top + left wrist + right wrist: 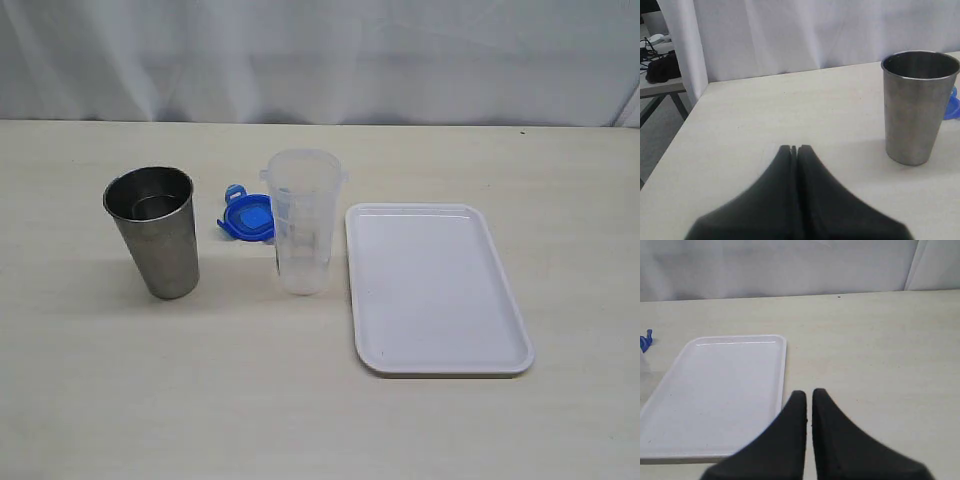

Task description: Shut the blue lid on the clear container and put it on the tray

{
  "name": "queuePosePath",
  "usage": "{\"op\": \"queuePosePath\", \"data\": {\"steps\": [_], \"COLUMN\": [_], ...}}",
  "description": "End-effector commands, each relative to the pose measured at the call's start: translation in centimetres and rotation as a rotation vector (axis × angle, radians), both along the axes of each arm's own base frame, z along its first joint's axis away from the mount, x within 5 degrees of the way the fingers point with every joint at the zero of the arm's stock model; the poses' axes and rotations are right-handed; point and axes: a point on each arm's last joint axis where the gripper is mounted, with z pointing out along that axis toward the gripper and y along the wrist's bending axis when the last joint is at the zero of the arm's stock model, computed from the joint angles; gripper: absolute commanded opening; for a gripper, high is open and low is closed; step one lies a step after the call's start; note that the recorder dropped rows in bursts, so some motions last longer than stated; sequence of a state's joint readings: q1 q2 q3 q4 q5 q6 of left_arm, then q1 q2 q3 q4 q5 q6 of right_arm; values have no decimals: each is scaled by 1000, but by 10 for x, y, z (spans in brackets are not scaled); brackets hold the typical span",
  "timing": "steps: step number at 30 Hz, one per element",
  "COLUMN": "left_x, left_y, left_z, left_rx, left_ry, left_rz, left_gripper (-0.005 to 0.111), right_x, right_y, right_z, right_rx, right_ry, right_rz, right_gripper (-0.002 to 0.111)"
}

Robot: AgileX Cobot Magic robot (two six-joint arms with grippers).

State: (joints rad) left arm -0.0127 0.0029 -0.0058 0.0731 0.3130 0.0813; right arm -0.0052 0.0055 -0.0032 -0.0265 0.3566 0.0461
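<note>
Blue lid [247,216] between steel cup [153,232], clear container [303,222]

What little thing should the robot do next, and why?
Probably open the left gripper and reach for the blue lid. The lid lies on the table between the steel cup and the clear container, whose top is open, and that gripper is shut and holds nothing.

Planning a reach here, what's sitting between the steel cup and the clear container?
The blue lid lies on the table between the steel cup and the clear container, seen in the exterior view.
</note>
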Motion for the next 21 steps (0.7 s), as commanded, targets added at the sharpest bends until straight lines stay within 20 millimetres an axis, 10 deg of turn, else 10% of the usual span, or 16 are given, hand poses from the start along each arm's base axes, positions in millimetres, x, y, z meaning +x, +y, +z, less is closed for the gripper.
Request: {"op": "queuePosePath", "data": {"steps": [1, 14, 21], "left_x": [0, 1, -1], "left_y": [0, -2, 0], "left_z": [-1, 32, 44], "left_rx": [5, -149, -521], "left_ry": [-6, -372, -499], "left_rz": [0, -13, -21], "left_gripper": [0, 0, 0], "right_x": [0, 0, 0], "right_y": [0, 0, 0], "right_z": [0, 0, 0], "right_rx": [5, 5, 5], "right_ry": [-15, -15, -15], "right_rz": [-4, -4, -4], "right_gripper": [5, 5, 5]}}
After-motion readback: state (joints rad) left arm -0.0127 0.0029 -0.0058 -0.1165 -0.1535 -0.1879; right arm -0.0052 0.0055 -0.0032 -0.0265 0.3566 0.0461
